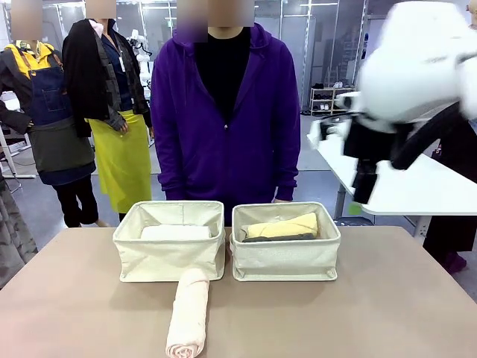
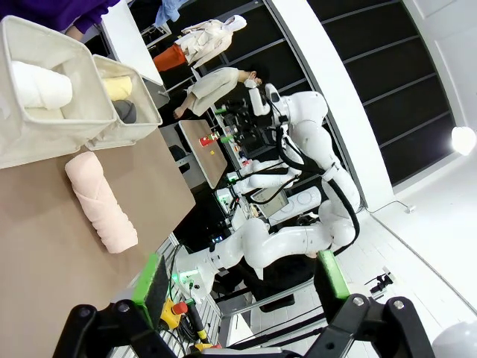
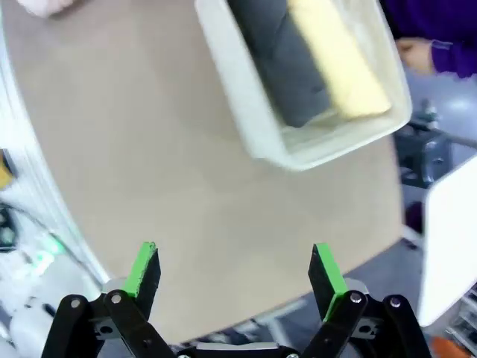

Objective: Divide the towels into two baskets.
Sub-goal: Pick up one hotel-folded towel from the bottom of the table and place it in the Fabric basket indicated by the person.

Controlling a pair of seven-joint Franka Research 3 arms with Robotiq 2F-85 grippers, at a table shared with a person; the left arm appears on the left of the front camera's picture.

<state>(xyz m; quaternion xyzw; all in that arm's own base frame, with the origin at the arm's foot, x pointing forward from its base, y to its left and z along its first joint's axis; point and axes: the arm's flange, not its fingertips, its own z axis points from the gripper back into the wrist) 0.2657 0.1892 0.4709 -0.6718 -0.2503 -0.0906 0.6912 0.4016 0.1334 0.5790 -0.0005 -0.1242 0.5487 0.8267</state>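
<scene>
Two baskets sit side by side on the table (image 1: 358,313): the left basket (image 1: 170,259) holds a single towel (image 1: 175,233), and the right basket (image 1: 285,262), ahead of the right gripper (image 3: 235,274), holds a pair of towels (image 1: 283,227) lying alongside each other. A fourth towel (image 1: 188,313) lies on the table below and to the right of the left gripper (image 2: 242,280), one end at the left basket's near wall. A person (image 1: 223,112) stands behind both baskets.

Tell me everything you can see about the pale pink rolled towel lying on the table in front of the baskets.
The pale pink-cream terry towel is rolled into a soft, thick cylinder, with creased folds wrapping across it near its near end. It lies flat on the brown table, outside both baskets, running lengthwise toward the front camera at a slight slant. Its far end sits against, or just short of, the front wall of the left cream canvas basket. Nothing grips it.
</scene>
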